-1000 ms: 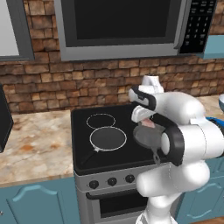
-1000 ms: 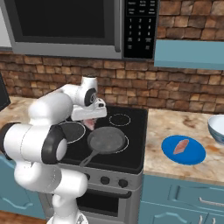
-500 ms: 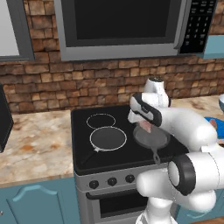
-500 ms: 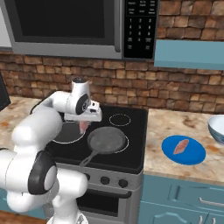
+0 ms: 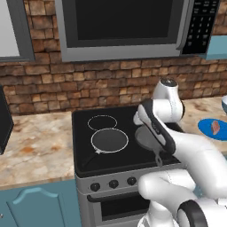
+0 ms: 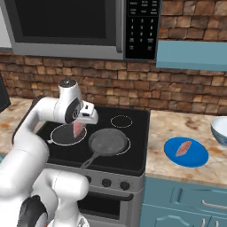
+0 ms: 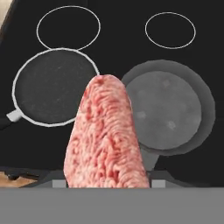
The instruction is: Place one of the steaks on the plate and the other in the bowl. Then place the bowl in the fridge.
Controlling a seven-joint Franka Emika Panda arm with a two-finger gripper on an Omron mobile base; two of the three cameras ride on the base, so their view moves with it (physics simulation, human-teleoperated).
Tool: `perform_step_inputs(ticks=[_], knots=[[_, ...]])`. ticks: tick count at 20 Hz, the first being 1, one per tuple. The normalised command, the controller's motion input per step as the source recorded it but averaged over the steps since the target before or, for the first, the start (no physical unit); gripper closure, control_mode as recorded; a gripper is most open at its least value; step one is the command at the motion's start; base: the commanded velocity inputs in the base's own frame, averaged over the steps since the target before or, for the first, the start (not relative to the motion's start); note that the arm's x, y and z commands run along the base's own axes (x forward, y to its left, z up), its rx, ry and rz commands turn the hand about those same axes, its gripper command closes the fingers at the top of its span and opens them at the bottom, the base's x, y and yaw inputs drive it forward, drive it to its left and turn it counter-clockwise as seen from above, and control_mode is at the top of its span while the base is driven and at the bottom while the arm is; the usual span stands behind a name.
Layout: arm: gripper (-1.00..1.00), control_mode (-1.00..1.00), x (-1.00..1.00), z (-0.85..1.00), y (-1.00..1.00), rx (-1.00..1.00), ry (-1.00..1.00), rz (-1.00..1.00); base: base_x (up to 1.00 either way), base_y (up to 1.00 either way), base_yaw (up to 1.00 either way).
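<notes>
Claw [image 6: 78, 128] grips a steak [image 7: 105, 140], a pinkish-red slab with a pale, grainy marbling and a rounded free end, held above the black stove [image 6: 133, 150] beside the frying pan [image 6: 107, 142]. Its long axis runs straight out from the claw, hanging downward toward the burner in the right base view. The other steak [image 6: 183, 148] lies flat on the blue plate [image 6: 197, 157] on the worktop [image 6: 177, 128], its length slanted across the plate, with the bowl [image 6: 220, 129] just beyond.
</notes>
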Motion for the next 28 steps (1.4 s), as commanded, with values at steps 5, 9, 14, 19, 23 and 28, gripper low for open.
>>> perform_step_inputs(ticks=[5, 9, 14, 19, 23, 28], knots=[[1.00, 1.00, -0.40, 0.11, 0.03, 0.00, -0.04, -0.01, -0.05, 0.01, -0.01], [1.00, 1.00, 0.00, 0.00, 0.00, 0.00, 0.00, 0.00, -0.35, -0.80, -0.06], [1.00, 1.00, 0.00, 0.00, 0.00, 0.00, 0.00, 0.00, -0.33, -1.00, 0.00], [1.00, 1.00, 0.00, 0.00, 0.00, 0.00, 0.00, 0.00, -0.30, -1.00, 0.00], [1.00, 1.00, 0.00, 0.00, 0.00, 0.00, 0.00, 0.00, 0.01, -1.00, 0.00], [1.00, 1.00, 0.00, 0.00, 0.00, 0.00, 0.00, 0.00, 0.30, -1.00, 0.01]])
